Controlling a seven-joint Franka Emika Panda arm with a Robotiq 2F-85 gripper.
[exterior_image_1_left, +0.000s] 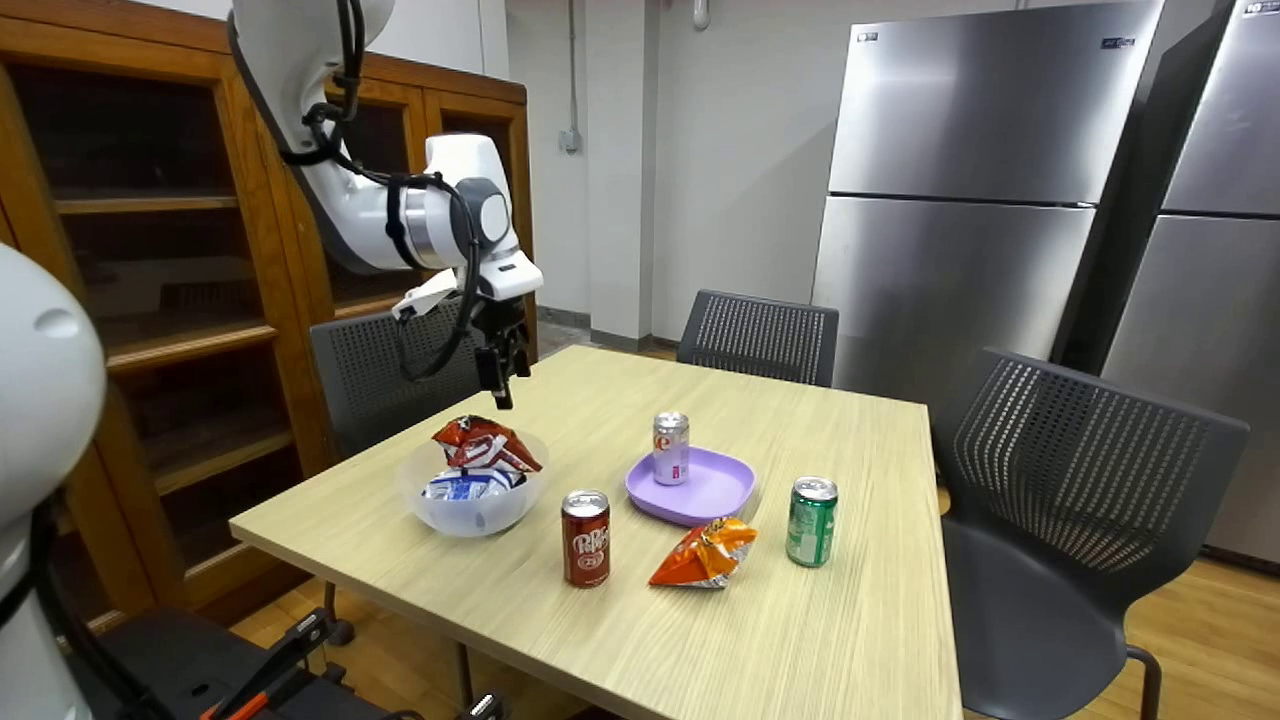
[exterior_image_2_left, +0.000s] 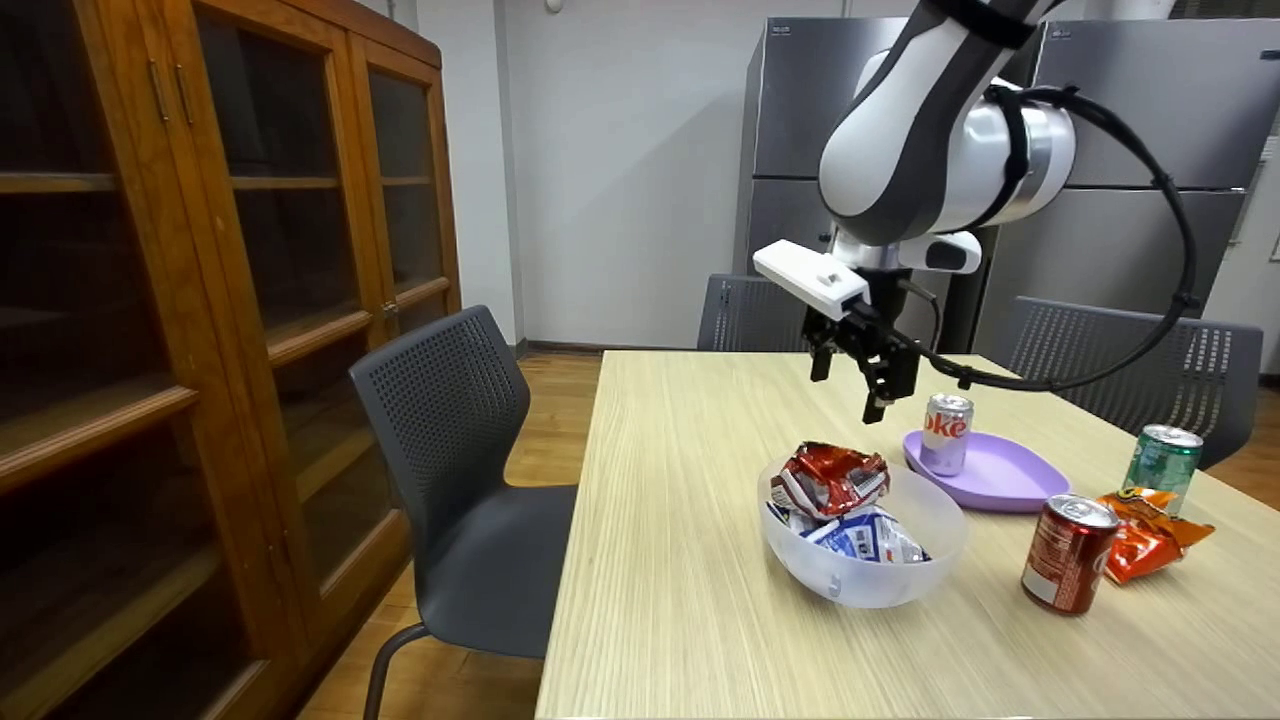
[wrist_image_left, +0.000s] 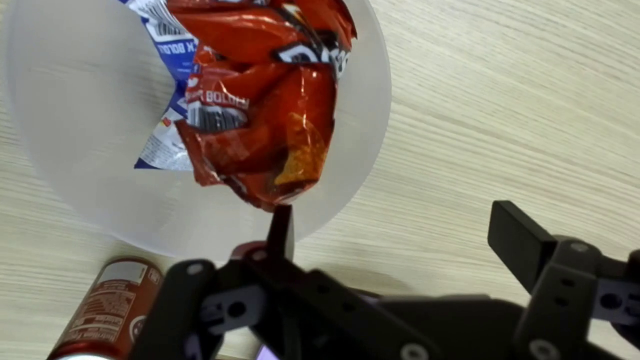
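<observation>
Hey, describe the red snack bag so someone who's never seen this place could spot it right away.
On the pale table, look for the cloudy white bowl near the open pincer. Inside, a crumpled, shiny red bag lies on top. Its color sets it apart from the blue-and-white bag beneath, and its place in the bowl from the orange bag outside.

Location type: break room, likely in an office or lab. Indicators, in an exterior view: two steel refrigerators (exterior_image_1_left: 950, 270) stand beyond the far right corner of the tabletop (exterior_image_1_left: 840, 640). Dark chairs (exterior_image_1_left: 1095, 470) stand at its left, far and right edges. A glass-doored wooden cabinet (exterior_image_1_left: 290, 280) stands past the left edge. Soda cans (exterior_image_1_left: 586, 540) and snack bags (exterior_image_1_left: 485, 443) sit between these edges. A robot arm (exterior_image_1_left: 370, 225) above the tabletop indicates lab use.
</observation>
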